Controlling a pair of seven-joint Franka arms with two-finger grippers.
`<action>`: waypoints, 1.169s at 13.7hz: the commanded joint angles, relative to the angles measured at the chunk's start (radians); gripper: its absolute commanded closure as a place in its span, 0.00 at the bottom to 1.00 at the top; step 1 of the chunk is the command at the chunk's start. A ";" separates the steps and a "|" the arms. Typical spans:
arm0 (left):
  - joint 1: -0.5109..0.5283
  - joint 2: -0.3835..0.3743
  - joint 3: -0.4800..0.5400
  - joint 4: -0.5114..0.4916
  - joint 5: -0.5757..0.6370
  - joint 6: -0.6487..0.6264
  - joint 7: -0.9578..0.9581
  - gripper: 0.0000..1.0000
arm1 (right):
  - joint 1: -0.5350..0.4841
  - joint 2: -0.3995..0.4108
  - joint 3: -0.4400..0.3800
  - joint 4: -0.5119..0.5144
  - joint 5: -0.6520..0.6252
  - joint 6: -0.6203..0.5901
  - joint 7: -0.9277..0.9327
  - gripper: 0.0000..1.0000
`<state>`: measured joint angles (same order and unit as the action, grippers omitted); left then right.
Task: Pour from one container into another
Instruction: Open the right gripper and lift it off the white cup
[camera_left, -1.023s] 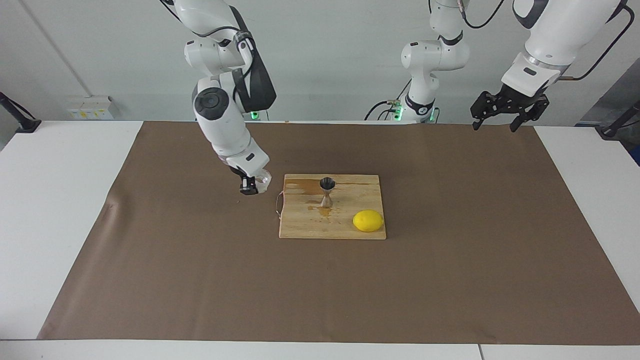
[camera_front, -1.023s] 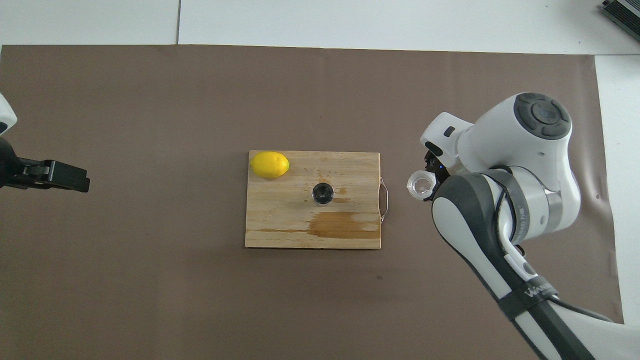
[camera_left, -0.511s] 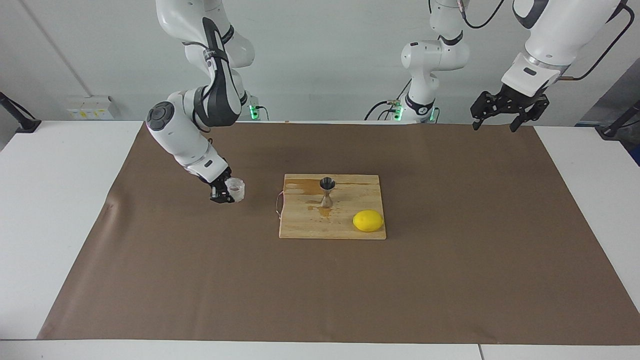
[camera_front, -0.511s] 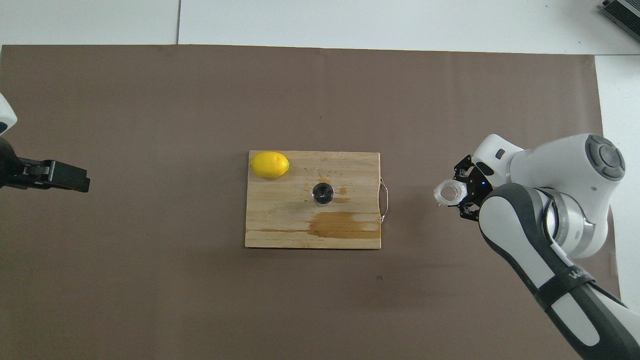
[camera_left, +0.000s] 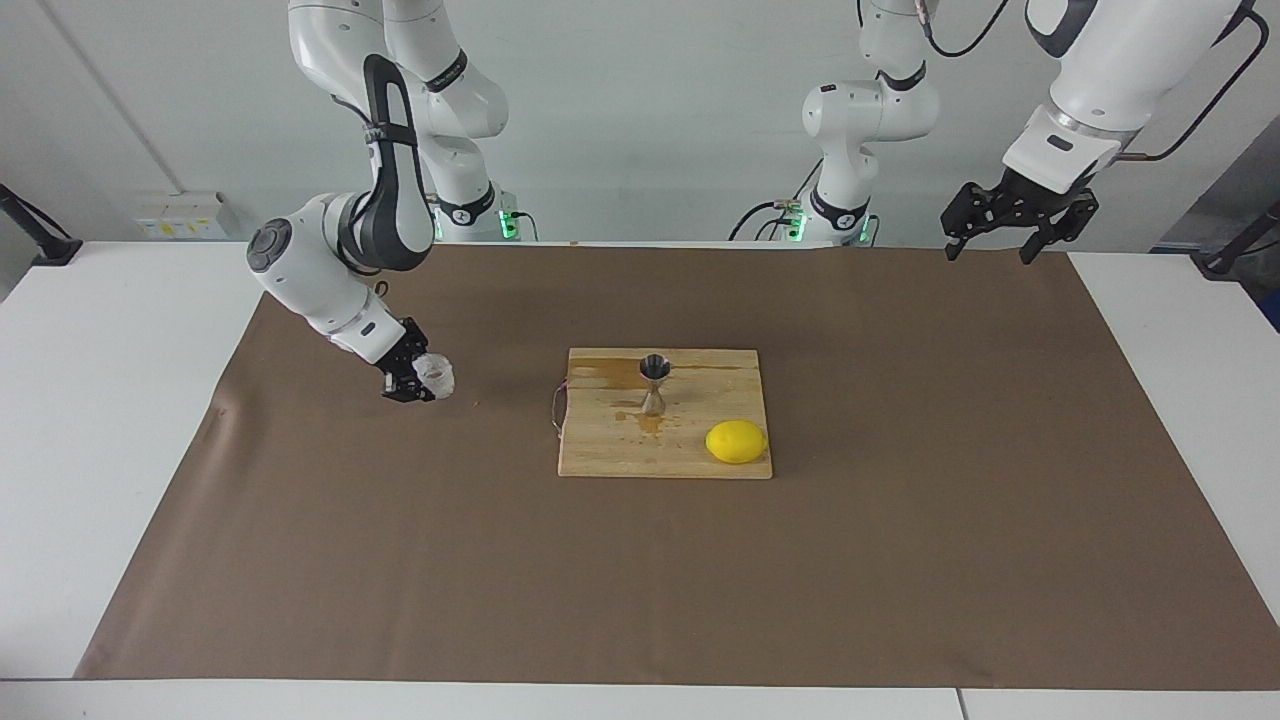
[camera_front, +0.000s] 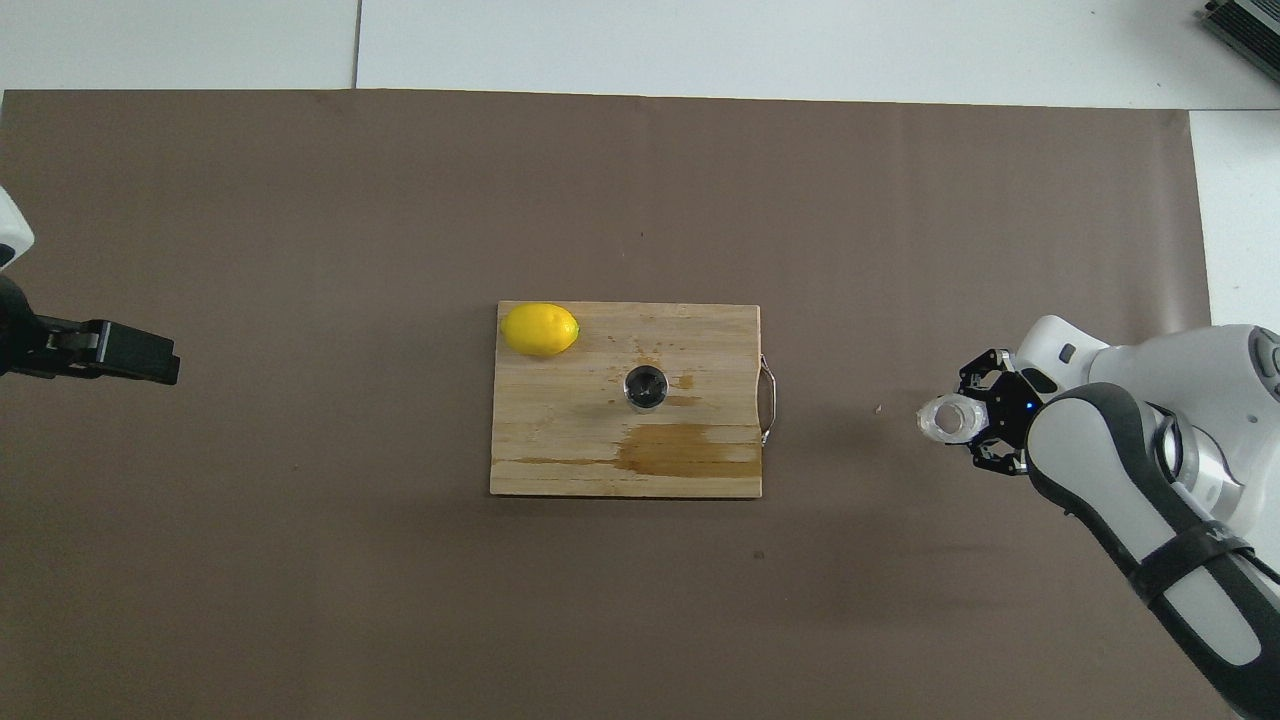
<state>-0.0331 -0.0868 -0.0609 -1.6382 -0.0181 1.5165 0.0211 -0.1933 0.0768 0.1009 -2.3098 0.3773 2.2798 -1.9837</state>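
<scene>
Glass cup (camera_left: 436, 375) rides pinched in the right end effector (camera_left: 418, 381), which has carried it away from the cutting board (camera_left: 700, 460) toward the right arm's end of the desk (camera_left: 130, 420), low over the brown mat (camera_left: 400, 560). Jigger (camera_left: 654, 382) stands upright on the board amid brown spills, unmoved, lemon (camera_left: 736, 441) nearby. Left end effector (camera_left: 1003, 232) waits raised, fingers spread, unchanged.

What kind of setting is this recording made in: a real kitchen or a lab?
Most likely a robotics lab staged as a bar counter: two arms mounted at a white table covered with brown paper, with only a wooden cutting board, a metal jigger, a glass cup and a lemon as props.
</scene>
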 joint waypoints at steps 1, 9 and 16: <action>0.004 -0.017 0.000 -0.011 -0.008 -0.012 0.002 0.00 | -0.028 0.005 0.014 -0.030 0.058 0.032 -0.069 1.00; 0.004 -0.017 0.000 -0.011 -0.008 -0.012 0.002 0.00 | -0.023 0.003 0.014 -0.065 0.061 0.070 -0.076 0.56; 0.004 -0.017 0.001 -0.011 -0.008 -0.012 0.002 0.00 | -0.023 -0.017 0.014 -0.034 0.063 0.040 -0.084 0.00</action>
<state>-0.0331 -0.0868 -0.0609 -1.6382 -0.0181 1.5165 0.0211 -0.2081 0.0887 0.1064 -2.3547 0.4108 2.3384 -2.0502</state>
